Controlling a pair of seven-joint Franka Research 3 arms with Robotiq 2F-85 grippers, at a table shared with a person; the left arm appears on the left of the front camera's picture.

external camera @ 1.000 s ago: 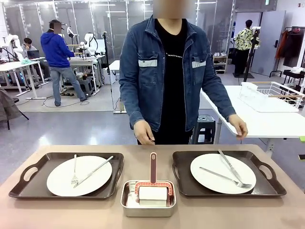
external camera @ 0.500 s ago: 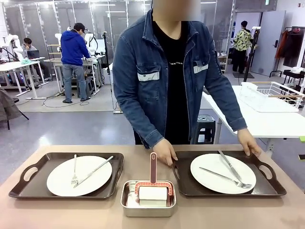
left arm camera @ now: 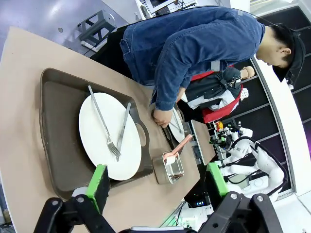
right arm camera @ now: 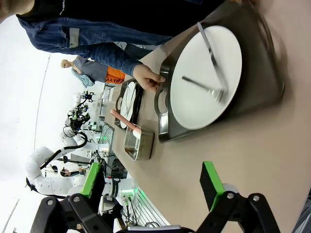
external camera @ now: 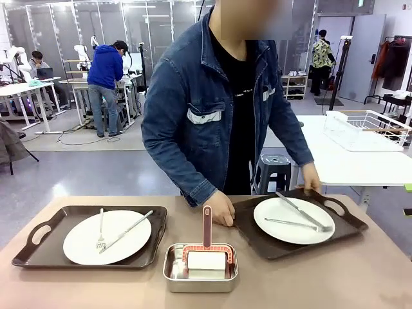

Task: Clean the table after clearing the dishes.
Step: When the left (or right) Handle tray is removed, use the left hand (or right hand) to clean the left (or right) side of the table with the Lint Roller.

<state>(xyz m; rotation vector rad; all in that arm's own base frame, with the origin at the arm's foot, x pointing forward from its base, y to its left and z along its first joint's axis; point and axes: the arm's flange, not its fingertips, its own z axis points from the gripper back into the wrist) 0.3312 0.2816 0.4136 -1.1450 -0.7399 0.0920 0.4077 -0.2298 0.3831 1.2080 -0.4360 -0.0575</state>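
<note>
Tan, matte worktop stretched across the front view, carrying two dark brown handled trays with a steel pan between them near the robot's edge. The left tray lay square, bearing a white plate with a fork and knife resting loose on it. A person in a denim jacket leaned over the far edge, one hand at the near handle of the right tray and the other hand at its far end. That tray sat skewed to the worktop edge; whether it was lifted clear could not be told. Its plate carried a second fork and second knife, also loose. In the pan stood a white block and a red-handled tool whose handle pointed toward the person. The left fingers and right fingers were spread wide and grasped nothing, hanging above the worktop. Clearing looked barely begun, with both dishes on the worktop. The likely trouble: a tilted tray could send the loose cutlery or the plate sliding off. The tray's corner could also catch the red handle and tip the pan. An arm reaching for the pan too soon could meet the nearby hand.
</note>
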